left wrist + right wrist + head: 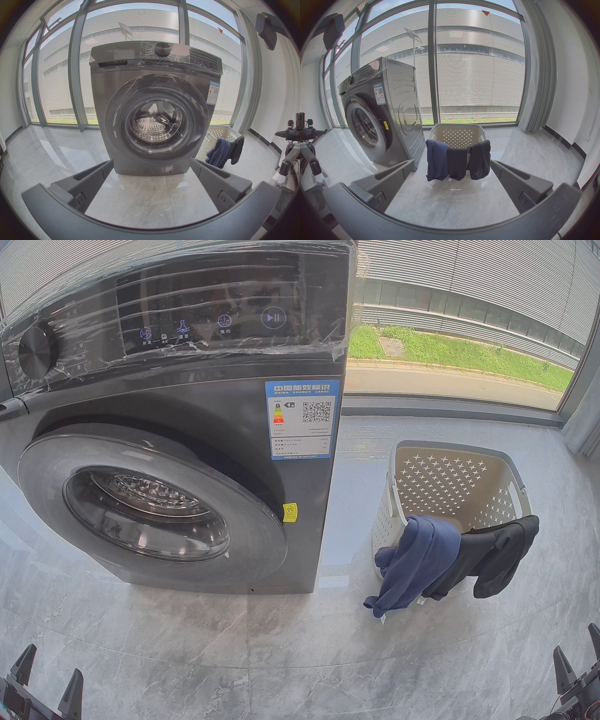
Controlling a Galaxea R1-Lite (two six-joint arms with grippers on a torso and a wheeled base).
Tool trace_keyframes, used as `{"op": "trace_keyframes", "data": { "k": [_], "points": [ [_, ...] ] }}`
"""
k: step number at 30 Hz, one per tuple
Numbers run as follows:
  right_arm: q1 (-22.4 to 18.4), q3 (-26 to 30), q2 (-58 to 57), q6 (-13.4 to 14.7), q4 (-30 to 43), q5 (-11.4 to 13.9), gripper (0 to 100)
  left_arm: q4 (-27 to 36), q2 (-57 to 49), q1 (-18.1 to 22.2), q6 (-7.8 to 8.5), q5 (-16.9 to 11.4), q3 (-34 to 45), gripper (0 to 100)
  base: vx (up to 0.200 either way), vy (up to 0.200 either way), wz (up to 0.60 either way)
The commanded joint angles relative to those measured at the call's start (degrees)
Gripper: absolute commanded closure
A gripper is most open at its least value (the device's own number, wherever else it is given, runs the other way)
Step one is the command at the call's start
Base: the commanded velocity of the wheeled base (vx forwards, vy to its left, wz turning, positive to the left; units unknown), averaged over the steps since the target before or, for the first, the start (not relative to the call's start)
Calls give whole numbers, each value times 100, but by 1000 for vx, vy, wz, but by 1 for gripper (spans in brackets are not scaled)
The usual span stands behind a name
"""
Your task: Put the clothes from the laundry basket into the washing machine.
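The left gripper [150, 170] and the right gripper [452, 168] sit nearest, low above the grey marble floor [281, 646]. Both have their fingers spread wide with nothing between them.

By that showing the task has not begun. Beyond the right gripper, well apart from it and roughly straight ahead, stands the white laundry basket [400, 490]. A blue garment [415, 559] and a black garment [500, 552] hang over its near rim, the blue one's end just above the floor. The black cloth may be two pieces rather than one; the folds make that hard to tell. Nothing else is visible inside the basket.

Facing the left gripper, also well apart from it, is the grey washing machine [187, 427], just beside the basket on the robot's left. Its round door [147, 515] appears shut, and the drum behind the glass looks bare.

Everything is judged still to do: open the door, lift each garment off the rim, and carry it into the drum.
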Motion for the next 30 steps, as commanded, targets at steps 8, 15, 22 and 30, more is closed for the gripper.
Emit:
{"op": "trace_keyframes", "data": {
  "k": [8, 15, 22, 30],
  "points": [
    [0, 92, -93, -9, -1, -8, 0, 2, -86, -2, 14, 1, 92, 0, 0, 0, 375],
    [0, 92, -93, 9, -1, -8, 0, 2, -86, -2, 23, 1, 92, 0, 0, 171, 86],
    [0, 92, -93, 0, -1, 1, 0, 2, -86, -2, 14, 1, 92, 0, 0, 200, 0],
    [0, 92, -93, 9, -1, 1, 0, 2, -86, -2, 14, 1, 92, 0, 0, 200, 0]
  ]
}}
